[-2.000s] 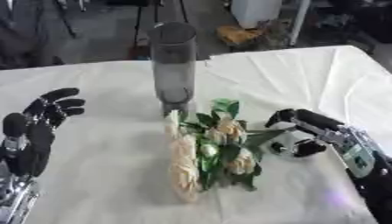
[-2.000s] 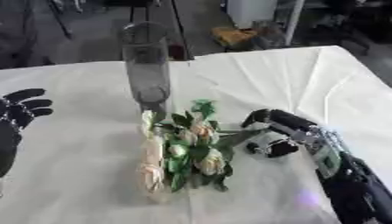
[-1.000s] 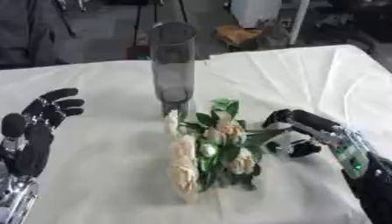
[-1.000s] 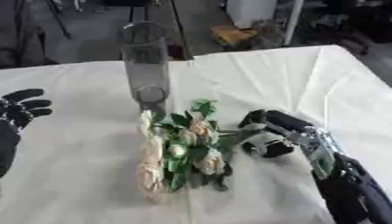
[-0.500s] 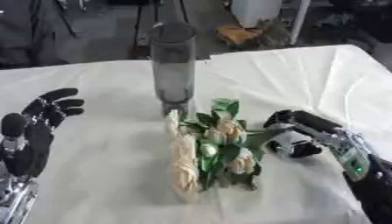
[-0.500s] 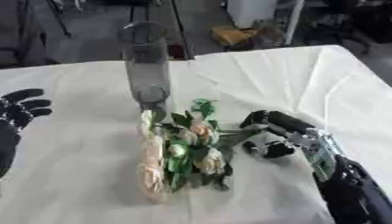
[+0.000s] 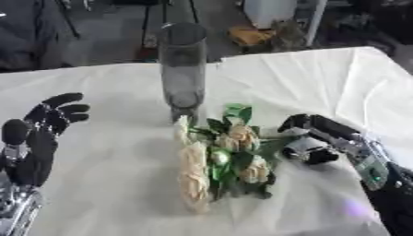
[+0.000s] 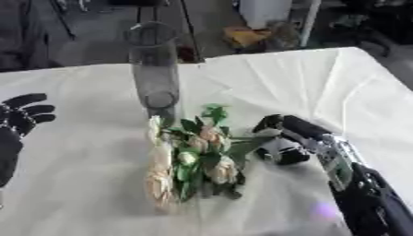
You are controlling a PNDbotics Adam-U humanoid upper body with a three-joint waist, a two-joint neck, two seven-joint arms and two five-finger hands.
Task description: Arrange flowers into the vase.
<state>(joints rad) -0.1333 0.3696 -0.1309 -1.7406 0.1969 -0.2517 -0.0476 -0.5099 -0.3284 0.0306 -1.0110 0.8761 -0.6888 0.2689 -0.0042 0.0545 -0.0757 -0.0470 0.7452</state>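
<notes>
- The right hand comes in from the lower right, its fingers curled inward and the thumb below them.
- The left hand stands at the lower left, fingers relaxed and pointing right.

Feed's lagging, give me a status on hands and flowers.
Right hand curled at the flowers, grip unclear. Left hand open, idle, lower left. Flowers lying on table; vase upright behind them, unobstructed.

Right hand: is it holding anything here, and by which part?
The right hand is curled at the stem side of the flowers lying on the table; whether it actually grips a stem cannot be told. The left hand holds nothing.
</notes>
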